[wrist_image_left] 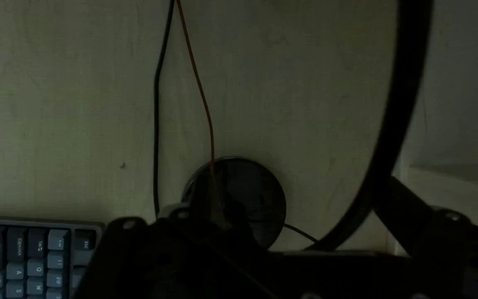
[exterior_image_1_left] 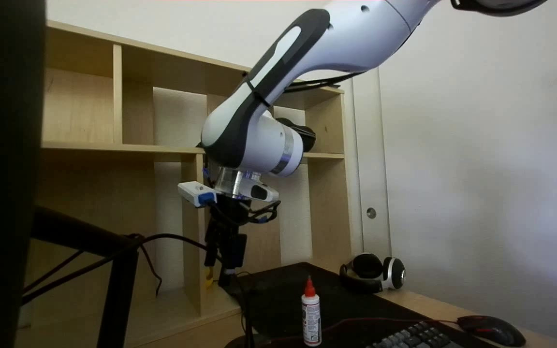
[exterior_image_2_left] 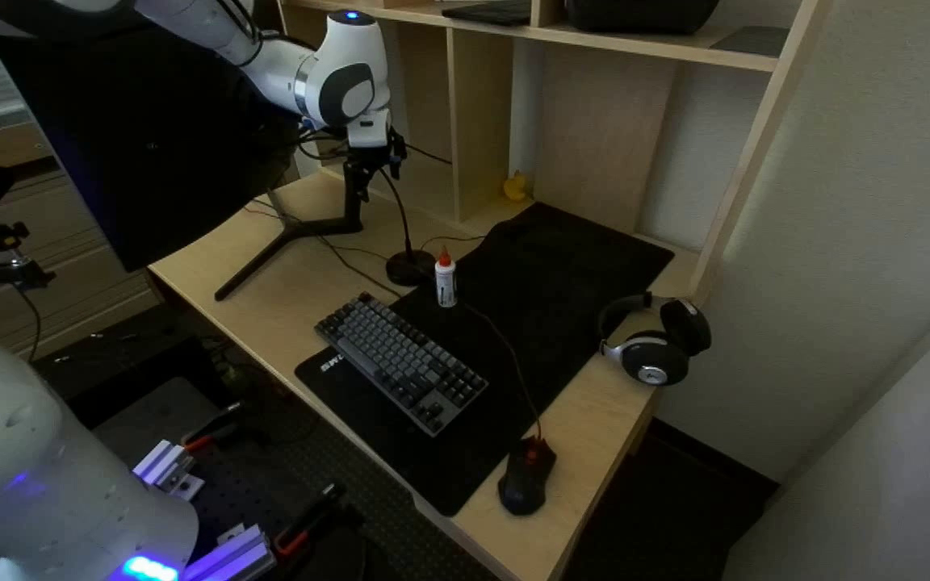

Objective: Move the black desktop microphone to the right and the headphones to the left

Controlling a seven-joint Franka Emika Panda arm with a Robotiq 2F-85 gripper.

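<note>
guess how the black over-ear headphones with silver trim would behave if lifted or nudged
Lifted by the arched headband, the black over-ear headphones would probably hang cups down, the round earcups looking bulkier. Their differing tilts suggest swivelling. Near the edge of the wooden desk, the headphones could slide off if nudged.

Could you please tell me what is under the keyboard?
The black desk mat shows along both long sides, the wooden desk at one end; directly beneath, the keyboard hides everything.

The wrist view is very dim, and the gripper (wrist_image_left: 299, 195) there is almost black. In an exterior view, strong blue light (exterior_image_2_left: 150, 568) glares at the robot's base (exterior_image_2_left: 69, 492).
</note>
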